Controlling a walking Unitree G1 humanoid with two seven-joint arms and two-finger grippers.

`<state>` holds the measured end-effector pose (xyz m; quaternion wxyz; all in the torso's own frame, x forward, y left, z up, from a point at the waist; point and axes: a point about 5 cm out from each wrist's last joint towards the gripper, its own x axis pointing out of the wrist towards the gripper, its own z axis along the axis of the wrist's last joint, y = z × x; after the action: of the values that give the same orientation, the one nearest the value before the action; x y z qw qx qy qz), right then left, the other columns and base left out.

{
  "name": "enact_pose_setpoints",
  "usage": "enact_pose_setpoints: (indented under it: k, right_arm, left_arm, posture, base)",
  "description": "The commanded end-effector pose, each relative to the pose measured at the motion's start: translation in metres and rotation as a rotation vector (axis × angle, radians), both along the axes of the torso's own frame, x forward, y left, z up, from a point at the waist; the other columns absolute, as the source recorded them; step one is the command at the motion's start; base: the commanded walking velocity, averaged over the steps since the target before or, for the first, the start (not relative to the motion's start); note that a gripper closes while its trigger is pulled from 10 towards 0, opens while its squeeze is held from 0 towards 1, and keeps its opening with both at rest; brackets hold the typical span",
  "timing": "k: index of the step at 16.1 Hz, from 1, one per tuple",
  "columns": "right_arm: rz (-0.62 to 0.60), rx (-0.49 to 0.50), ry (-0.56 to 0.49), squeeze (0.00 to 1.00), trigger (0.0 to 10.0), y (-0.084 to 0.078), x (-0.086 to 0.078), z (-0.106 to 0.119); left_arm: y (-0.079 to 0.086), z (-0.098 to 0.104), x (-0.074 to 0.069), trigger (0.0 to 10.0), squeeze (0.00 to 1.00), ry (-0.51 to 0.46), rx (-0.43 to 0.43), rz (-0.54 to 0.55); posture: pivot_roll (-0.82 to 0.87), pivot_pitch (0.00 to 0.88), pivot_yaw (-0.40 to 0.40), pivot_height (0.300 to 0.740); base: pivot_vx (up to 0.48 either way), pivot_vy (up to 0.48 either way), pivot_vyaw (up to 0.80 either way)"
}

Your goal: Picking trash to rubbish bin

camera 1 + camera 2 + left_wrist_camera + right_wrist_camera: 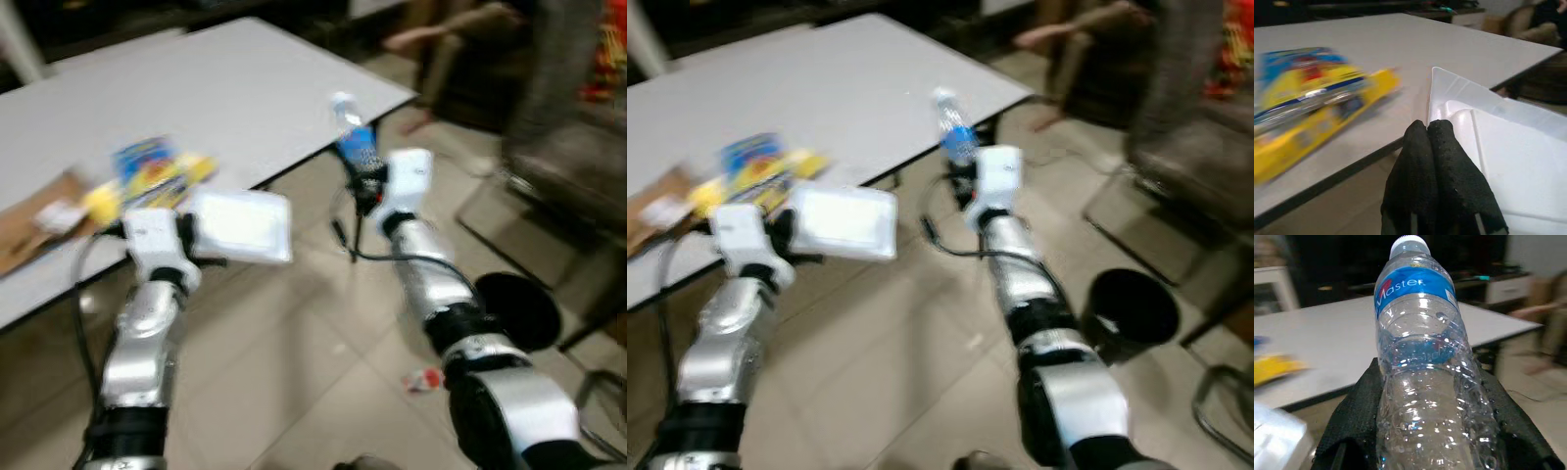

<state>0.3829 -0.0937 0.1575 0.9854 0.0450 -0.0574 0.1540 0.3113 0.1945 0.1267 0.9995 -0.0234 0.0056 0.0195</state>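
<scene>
Both arms are raised in front of the robot, each carrying one piece of trash clear of the table (245, 88) edge. The left gripper (1432, 129) has its two black fingers pressed together on the rim of a white plastic tray (240, 225), a pinch at the corner that leaves the flat, light tray jutting out sideways over the floor. The right gripper (1425, 396) has its fingers spread around the body of a clear water bottle (1425, 352) with a blue label, one finger on each side, holding it nearly level, cap forward, so it cannot slip through. The grips suit the shapes: a thin lip is pinched, a round body is clasped. A black rubbish bin (1132, 305) stands on the tiled floor to the robot's right, near the right arm and well apart from the tray, so the bottle seems likely to be dropped first. A yellow and blue snack wrapper (157, 176) and a piece of brown cardboard (39, 225) lie on the table near its edge, and a small scrap (423, 379) lies on the floor, so more trash remains. The eye views are blurred, suggesting the robot is turning.
</scene>
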Motion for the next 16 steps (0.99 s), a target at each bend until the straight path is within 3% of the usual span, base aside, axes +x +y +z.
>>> enact_pose_setpoints:
  k: [1, 5, 9, 11, 13, 14, 16]
  right_arm:
    - [0.034, 0.000, 0.012, 0.00, 10.0, 0.013, -0.002, -0.002]
    - [0.032, -0.008, 0.042, 0.00, 10.0, 0.009, -0.005, -0.012]
    - [0.027, -0.035, 0.181, 0.00, 10.0, 0.002, -0.012, -0.042]
    - [0.000, -0.030, 0.338, 0.00, 10.0, -0.001, -0.022, -0.071]
    - [-0.023, -0.023, 0.413, 0.00, 10.0, -0.003, -0.031, -0.089]
    - [-0.048, -0.020, 0.491, 0.00, 10.0, -0.007, -0.039, -0.104]
    - [-0.071, -0.015, 0.550, 0.00, 10.0, -0.012, -0.044, -0.114]
  left_arm:
    - [0.010, -0.005, -0.003, 10.0, 0.00, 0.012, 0.013, 0.027]
    - [0.007, -0.012, -0.006, 10.0, 0.00, 0.032, 0.013, 0.027]
    - [0.004, -0.028, -0.008, 10.0, 0.00, 0.097, -0.010, 0.050]
    - [0.003, -0.046, -0.012, 10.0, 0.00, 0.167, -0.013, 0.046]
    - [0.005, -0.067, -0.020, 10.0, 0.00, 0.239, 0.001, 0.032]
    - [0.009, -0.089, -0.028, 10.0, 0.00, 0.327, -0.002, 0.038]
    - [0.014, -0.106, -0.035, 10.0, 0.00, 0.401, 0.014, 0.046]
  posture:
    - [0.03, 0.081, 0.019, 0.740]
    - [0.02, 0.081, 0.015, 0.740]
    - [0.02, 0.080, 0.011, 0.740]
    - [0.02, 0.080, 0.011, 0.740]
    - [0.03, 0.082, 0.010, 0.740]
    - [0.02, 0.083, 0.009, 0.740]
    - [0.03, 0.082, 0.006, 0.740]
  base:
    - [0.390, 0.000, -0.80]
    - [0.385, 0.000, -0.80]
    - [0.000, 0.000, 0.00]
    - [0.000, 0.000, 0.00]
    - [0.000, 0.000, 0.00]
    - [0.000, 0.000, 0.00]
    - [0.000, 0.000, 0.00]
